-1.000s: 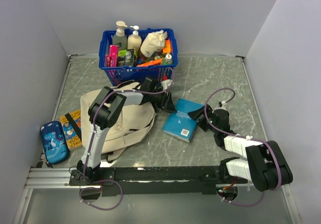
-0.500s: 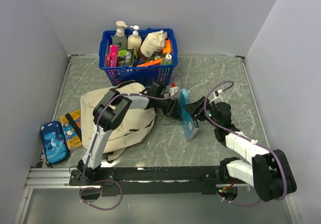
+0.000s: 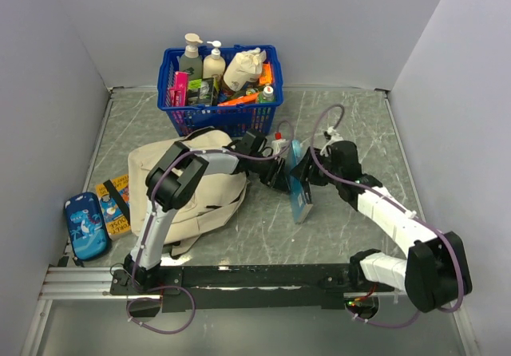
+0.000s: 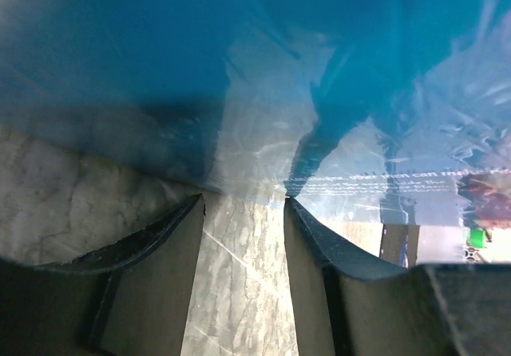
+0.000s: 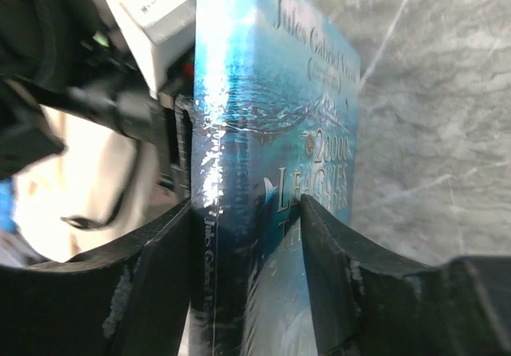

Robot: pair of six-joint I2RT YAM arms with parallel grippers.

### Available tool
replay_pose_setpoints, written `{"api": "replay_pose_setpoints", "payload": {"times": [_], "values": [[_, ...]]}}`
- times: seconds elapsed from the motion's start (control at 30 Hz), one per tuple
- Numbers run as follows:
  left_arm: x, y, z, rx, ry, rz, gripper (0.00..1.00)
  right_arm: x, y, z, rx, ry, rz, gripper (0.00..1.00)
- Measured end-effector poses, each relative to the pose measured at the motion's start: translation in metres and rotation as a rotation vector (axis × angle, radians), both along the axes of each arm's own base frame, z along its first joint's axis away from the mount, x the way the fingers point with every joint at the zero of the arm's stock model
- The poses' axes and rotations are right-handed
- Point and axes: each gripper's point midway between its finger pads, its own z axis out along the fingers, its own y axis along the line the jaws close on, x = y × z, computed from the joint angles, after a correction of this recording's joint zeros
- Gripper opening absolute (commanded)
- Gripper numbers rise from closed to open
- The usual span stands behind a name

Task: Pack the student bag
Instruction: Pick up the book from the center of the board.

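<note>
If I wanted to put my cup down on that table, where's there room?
Bare tabletop lies at the far right, between the blue basket and the right wall, and along the near edge before the blue book. The left is crowded: beige backpack, pencil case.

Robot lab, small test booth. Three sides shut in by plain grey walls (image 3: 319, 21). Whole booth filled by marble-look table (image 3: 351, 116). Bolted on metal rail (image 3: 80, 282) at near edge: left arm (image 3: 160, 204), right arm (image 3: 391, 212). Along arms loop purple cables (image 3: 323, 120). On table sit student bag (image 3: 215, 192), blue basket (image 3: 219, 120) of bottles.
</note>
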Motion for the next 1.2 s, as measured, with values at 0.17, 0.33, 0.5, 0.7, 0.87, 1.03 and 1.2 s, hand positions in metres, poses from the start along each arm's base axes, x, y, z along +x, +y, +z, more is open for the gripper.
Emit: {"api": "replay_pose_setpoints", "payload": {"times": [0.17, 0.33, 0.5, 0.7, 0.87, 1.03, 1.2], "values": [[0.0, 0.0, 0.0, 0.02, -0.022, 0.006, 0.51, -0.008, 0.002, -0.016, -0.124, 0.07, 0.056, 0.62], [-0.001, -0.001, 0.0, 0.029, -0.034, 0.008, 0.51, -0.017, 0.0, -0.024, -0.222, 0.12, 0.076, 0.56], [0.0, 0.001, 0.001, 0.047, -0.04, 0.006, 0.56, -0.017, -0.008, -0.023, -0.285, 0.115, 0.05, 0.29], [0.018, 0.005, 0.02, 0.144, -0.12, 0.025, 0.68, -0.018, -0.017, -0.025, -0.315, 0.119, 0.011, 0.12], [0.034, 0.022, 0.078, 0.198, -0.304, 0.08, 0.97, -0.027, -0.018, -0.027, -0.274, 0.112, -0.013, 0.09], [0.048, 0.056, 0.141, 0.268, -0.532, 0.207, 0.96, -0.035, -0.017, -0.027, -0.224, 0.108, -0.026, 0.07], [0.051, 0.106, 0.126, 0.474, -0.659, 0.341, 0.96, -0.044, -0.014, -0.029, -0.177, 0.107, -0.029, 0.07]]}}
